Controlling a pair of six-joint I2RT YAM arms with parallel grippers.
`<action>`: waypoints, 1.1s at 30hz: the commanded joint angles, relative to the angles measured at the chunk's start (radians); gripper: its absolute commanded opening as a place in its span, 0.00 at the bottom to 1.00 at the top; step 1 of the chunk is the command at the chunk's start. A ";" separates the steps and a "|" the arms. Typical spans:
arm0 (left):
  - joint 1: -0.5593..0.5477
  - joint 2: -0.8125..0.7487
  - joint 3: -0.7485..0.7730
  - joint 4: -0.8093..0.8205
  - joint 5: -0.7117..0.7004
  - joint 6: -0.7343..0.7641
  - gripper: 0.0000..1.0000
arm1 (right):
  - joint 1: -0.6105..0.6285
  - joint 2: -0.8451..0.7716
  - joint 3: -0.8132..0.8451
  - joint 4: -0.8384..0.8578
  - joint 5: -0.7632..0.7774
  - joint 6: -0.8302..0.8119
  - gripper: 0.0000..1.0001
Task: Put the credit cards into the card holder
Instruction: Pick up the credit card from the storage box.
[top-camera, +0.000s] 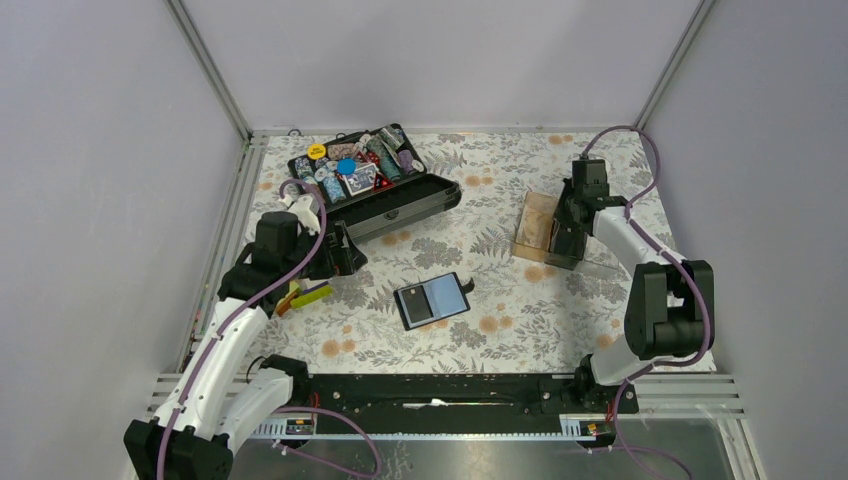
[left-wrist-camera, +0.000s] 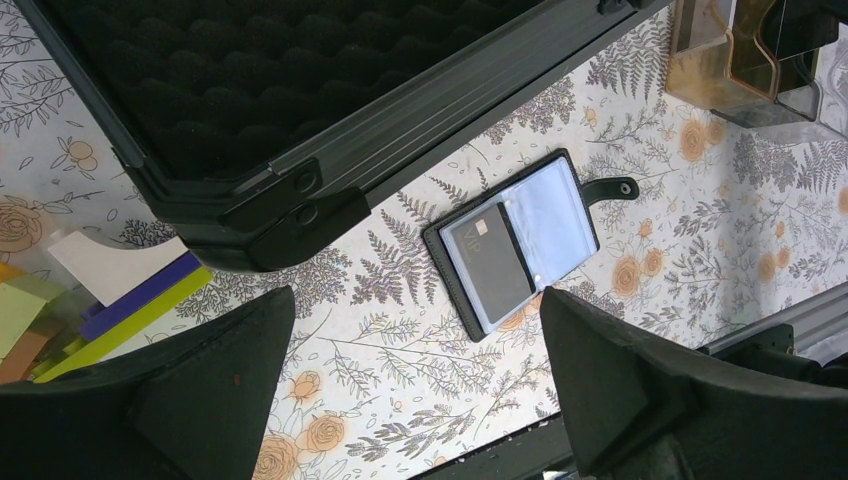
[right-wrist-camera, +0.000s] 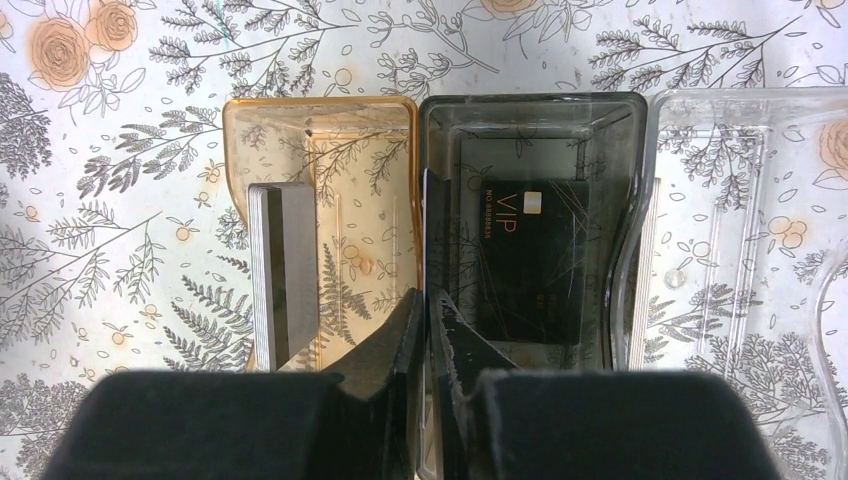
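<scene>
VIP credit card (right-wrist-camera: 532, 262) — just beyond right gripper (right-wrist-camera: 428, 305)

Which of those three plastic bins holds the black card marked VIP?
The smoky dark middle bin: the VIP card sits inside it. The amber bin beside it holds a grey stack; the clear one shows no card.

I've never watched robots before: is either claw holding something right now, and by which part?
The left gripper is open and empty. The right gripper is nearly shut over the wall between the amber compartment and dark compartment; whether it pinches a card's edge cannot be told.
</scene>
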 joint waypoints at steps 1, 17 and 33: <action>0.006 0.002 0.000 0.050 0.025 -0.006 0.99 | 0.000 -0.045 0.010 -0.005 0.033 0.006 0.10; 0.010 0.004 -0.004 0.052 0.042 -0.007 0.99 | 0.002 -0.006 0.015 -0.022 0.061 -0.009 0.00; 0.015 0.002 -0.007 0.056 0.050 -0.009 0.99 | 0.004 -0.005 0.006 -0.004 0.049 -0.008 0.00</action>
